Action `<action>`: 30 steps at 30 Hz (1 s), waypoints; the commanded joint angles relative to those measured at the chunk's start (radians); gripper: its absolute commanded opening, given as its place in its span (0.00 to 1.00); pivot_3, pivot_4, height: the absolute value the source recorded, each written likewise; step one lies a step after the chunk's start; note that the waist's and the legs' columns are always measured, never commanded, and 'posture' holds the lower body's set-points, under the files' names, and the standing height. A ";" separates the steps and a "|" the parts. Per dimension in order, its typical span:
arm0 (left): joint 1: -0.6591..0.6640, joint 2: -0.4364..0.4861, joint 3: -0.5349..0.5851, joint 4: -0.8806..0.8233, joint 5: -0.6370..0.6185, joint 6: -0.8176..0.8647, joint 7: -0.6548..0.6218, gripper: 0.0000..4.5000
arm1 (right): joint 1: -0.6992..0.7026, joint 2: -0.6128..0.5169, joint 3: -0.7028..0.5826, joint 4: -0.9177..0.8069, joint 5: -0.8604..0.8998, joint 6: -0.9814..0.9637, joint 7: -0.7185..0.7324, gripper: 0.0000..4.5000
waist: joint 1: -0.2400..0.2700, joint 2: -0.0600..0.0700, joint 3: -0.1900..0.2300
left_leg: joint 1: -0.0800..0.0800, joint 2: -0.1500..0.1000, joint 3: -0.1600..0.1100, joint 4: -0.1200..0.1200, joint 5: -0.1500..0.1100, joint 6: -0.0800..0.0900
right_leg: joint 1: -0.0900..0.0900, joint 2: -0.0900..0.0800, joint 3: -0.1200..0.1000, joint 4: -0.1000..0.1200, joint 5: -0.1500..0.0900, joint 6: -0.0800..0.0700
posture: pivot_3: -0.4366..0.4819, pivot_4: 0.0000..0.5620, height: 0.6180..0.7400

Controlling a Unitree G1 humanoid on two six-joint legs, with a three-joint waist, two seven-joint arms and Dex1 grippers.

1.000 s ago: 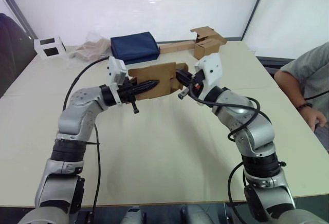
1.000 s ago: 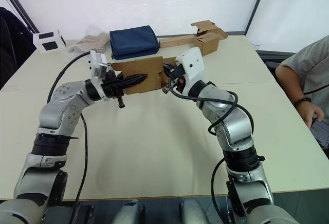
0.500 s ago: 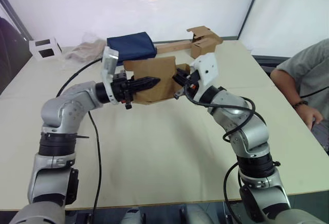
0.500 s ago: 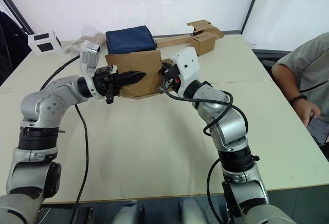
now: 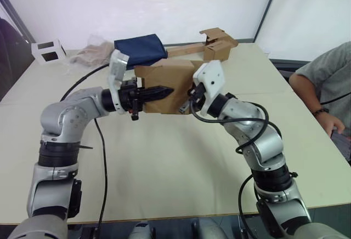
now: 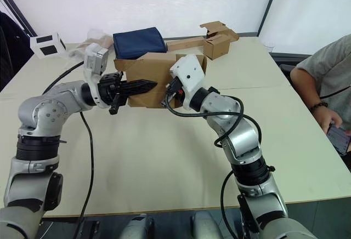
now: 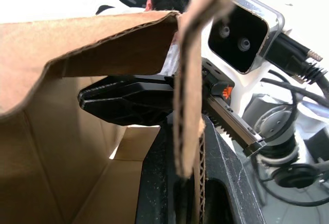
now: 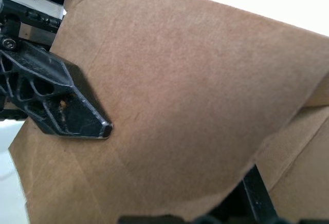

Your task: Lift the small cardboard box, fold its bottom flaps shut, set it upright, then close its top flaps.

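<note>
The small cardboard box point(image 5: 164, 77) hangs in the air above the table's middle, held between both arms. My left gripper point(image 5: 167, 91) reaches in from the left and is shut on one of its walls; the left wrist view shows that cardboard wall point(image 7: 187, 106) pinched between the fingers point(image 7: 164, 183). My right gripper point(image 5: 189, 101) presses close against the box's right lower side, with its tip hidden behind the cardboard. In the right wrist view a brown panel point(image 8: 195, 90) has a left fingertip point(image 8: 61, 106) lying on it. One flap point(image 6: 131, 63) sticks up at the top left. I cannot tell which flaps are the bottom flaps.
At the back of the table point(image 5: 164, 162) lie a folded blue bag point(image 5: 140, 49), crumpled plastic point(image 5: 90, 52), a white cube point(image 5: 48, 51) and a second brown box beside a long cardboard strip point(image 5: 219, 44). A person point(image 5: 323, 91) sits at the right edge.
The box has turned so a broad face looks towards me. My right wrist has swung left, in front of the box's right side. The left gripper keeps its hold.
</note>
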 commanded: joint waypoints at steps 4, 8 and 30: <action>-0.047 0.014 0.020 0.037 0.050 -0.068 0.007 0.00 | 0.030 -0.087 -0.102 -0.101 0.037 0.003 0.044 0.00 | 0.004 0.000 0.000 | 0.000 0.000 0.000 0.000 0.000 0.000 | 0.000 0.000 0.000 0.000 0.000 0.000 | 0.48 0.27 1.00; -0.063 0.020 0.028 0.068 0.064 -0.091 0.002 0.00 | 0.075 -0.140 -0.198 -0.161 0.119 0.071 0.057 0.00 | 0.004 0.000 0.000 | 0.000 0.000 0.000 0.000 0.000 0.000 | 0.000 0.000 0.000 0.000 0.000 0.000 | 0.48 0.27 1.00; -0.092 0.005 0.041 0.050 0.017 -0.049 0.025 0.00 | 0.190 -0.113 -0.116 -0.077 0.093 0.072 0.037 0.00 | 0.002 0.000 0.000 | 0.000 0.000 0.000 0.000 0.000 0.001 | 0.000 0.000 0.000 0.000 0.000 0.000 | 0.48 0.27 1.00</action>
